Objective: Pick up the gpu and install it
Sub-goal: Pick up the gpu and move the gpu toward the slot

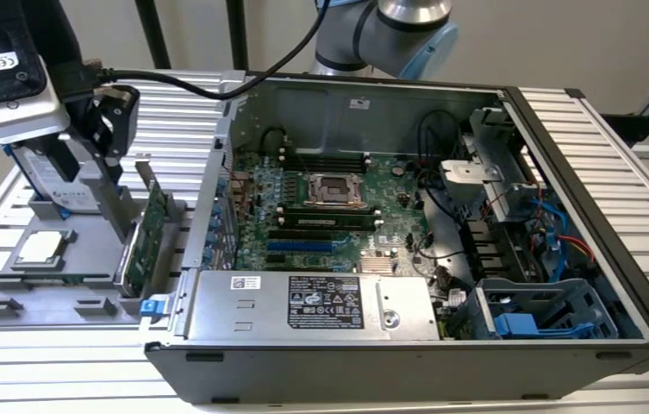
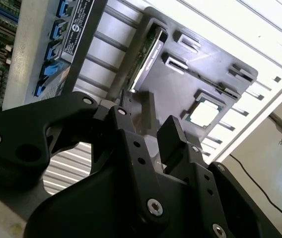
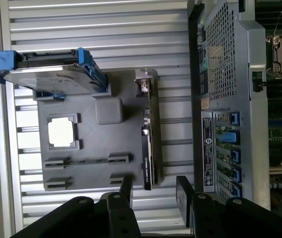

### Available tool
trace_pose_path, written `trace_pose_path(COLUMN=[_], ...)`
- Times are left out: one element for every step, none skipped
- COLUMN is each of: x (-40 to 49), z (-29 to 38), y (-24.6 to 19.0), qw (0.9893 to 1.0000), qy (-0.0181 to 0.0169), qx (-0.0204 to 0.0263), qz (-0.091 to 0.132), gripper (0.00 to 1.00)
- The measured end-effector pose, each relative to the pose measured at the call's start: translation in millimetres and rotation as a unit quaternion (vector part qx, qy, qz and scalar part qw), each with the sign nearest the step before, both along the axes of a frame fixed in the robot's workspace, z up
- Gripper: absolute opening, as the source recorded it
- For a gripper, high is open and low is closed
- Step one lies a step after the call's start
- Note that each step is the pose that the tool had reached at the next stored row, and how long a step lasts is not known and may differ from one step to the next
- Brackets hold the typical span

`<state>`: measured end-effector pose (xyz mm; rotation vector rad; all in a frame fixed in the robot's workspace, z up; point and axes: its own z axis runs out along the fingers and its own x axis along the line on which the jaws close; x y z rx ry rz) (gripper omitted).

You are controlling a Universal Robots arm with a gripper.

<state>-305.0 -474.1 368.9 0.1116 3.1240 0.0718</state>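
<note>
Hovering with the hand (image 3: 154,191) spread and empty above the gpu (image 3: 148,134), upright on edge in its gray holder (image 3: 96,148), neither lifted nor installed yet.

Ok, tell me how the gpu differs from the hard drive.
The gpu is a thin green board with a black cooler; the hard drive is thicker, silver, in a blue frame. On the grey holder, the gpu stands along the side nearest the computer case; the hard drive stands crosswise at one end. Both stand on edge.
</note>
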Motion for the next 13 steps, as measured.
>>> trace_pose_path(x=[0.0, 0.0, 0.0, 0.0, 0.0, 0.0, 0.0, 0.0, 0.0, 0.0, 0.0, 0.0, 0.0], z=[-0.6, -1.1, -1.7, -2.3, -3.0, -3.7, -4.4, -5.0, -5.7, -6.3, -6.8, -7.4, -8.0], y=[0.0, 0.0, 0.0, 0.0, 0.0, 0.0, 0.0, 0.0, 0.0, 0.0, 0.0, 0.0, 0.0], qw=[1.0, 1.0, 1.0, 1.0, 1.0, 1.0, 1.0, 1.0, 1.0, 1.0, 1.0, 1.0, 1.0], qy=[0.0, 0.0, 0.0, 0.0, 0.0, 0.0, 0.0, 0.0, 0.0, 0.0, 0.0001, 0.0, 0.0], qx=[0.0, 0.0, 0.0, 0.0, 0.0, 0.0, 0.0, 0.0, 0.0, 0.0, 0.0, 0.0, 0.0], qz=[0.0, 0.0, 0.0, 0.0, 0.0, 0.0, 0.0, 0.0, 0.0, 0.0, 0.0, 0.0, 0.0], gripper=[1.0, 1.0, 1.0, 1.0, 1.0, 1.0, 1.0, 1.0, 1.0, 1.0, 1.0, 1.0, 1.0])
